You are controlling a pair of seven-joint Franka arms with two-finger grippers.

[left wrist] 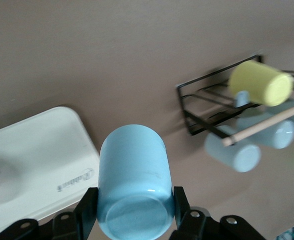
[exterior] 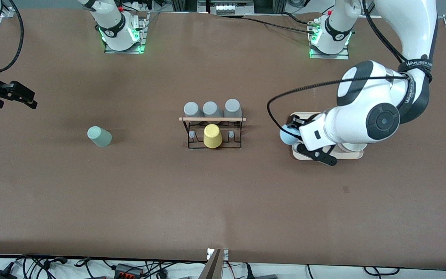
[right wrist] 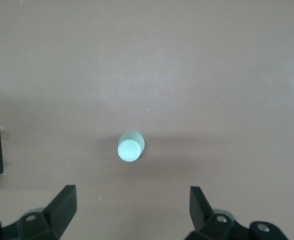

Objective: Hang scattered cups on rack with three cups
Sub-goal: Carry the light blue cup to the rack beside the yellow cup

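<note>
The light blue cup [exterior: 287,135] sits between the fingers of my left gripper [exterior: 295,136], which is shut on it at the rack-side end of a white tray [exterior: 304,155]. In the left wrist view the cup's [left wrist: 133,175] base faces the camera, with my left gripper's [left wrist: 132,205] pads pressing both sides. The mint green cup [exterior: 99,136] stands upside down on the table toward the right arm's end, and shows in the right wrist view [right wrist: 131,146]. My right gripper [right wrist: 132,200] hangs open high above it [exterior: 18,95]. The black wire rack [exterior: 212,133] stands mid-table.
The rack [left wrist: 206,107] carries three grey-blue cups [exterior: 211,109] under its wooden rod [exterior: 212,119] and a yellow cup [exterior: 212,136] on a front peg. A white bowl-like cup [exterior: 352,147] sits on the tray, mostly hidden by the left arm.
</note>
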